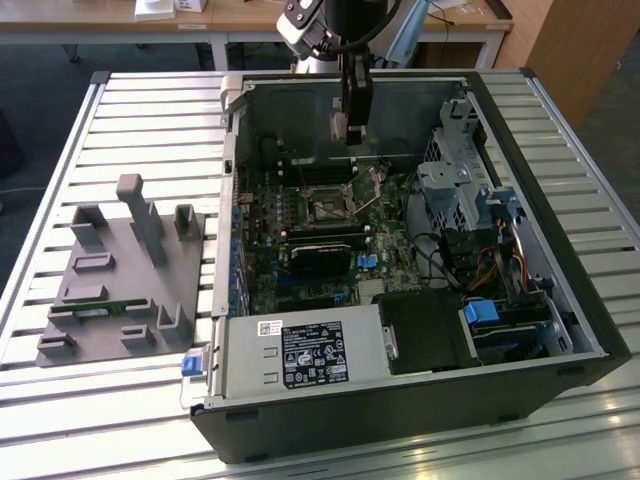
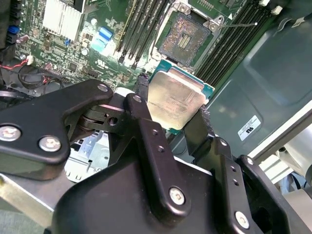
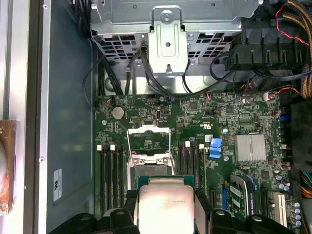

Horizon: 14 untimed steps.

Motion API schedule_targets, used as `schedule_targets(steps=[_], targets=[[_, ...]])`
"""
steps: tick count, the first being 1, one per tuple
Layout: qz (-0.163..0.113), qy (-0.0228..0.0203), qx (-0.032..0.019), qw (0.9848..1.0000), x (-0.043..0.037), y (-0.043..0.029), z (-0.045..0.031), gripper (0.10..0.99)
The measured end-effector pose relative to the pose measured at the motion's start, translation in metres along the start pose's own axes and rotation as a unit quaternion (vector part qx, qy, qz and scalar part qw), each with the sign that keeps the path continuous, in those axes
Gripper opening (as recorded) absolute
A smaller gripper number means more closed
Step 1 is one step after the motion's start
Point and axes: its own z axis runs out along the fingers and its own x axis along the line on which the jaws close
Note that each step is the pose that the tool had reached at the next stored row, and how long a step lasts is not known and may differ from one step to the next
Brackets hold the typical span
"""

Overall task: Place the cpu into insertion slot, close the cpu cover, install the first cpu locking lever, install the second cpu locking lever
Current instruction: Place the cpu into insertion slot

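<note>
Black fingers (image 2: 146,122) of the gripper (image 2: 173,103) clamped the cpu (image 2: 176,95) by its edges near the open insertion slot (image 2: 187,36), and a tilted landing, I reckoned, could bend the pins.

Robotics lab or workshop: open PC case (image 1: 400,420) on a slatted aluminium bench (image 1: 150,120), grey fixture (image 1: 110,285) beside it, robot arm (image 1: 345,18) overhead, wooden desks (image 1: 80,20) behind.
</note>
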Motion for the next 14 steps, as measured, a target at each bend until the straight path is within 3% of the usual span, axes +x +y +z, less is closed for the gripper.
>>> schedule_targets(steps=[14], targets=[[0.000, -0.0001, 0.0000, 1.0000, -0.0001, -0.0007, 0.0080, 0.537]])
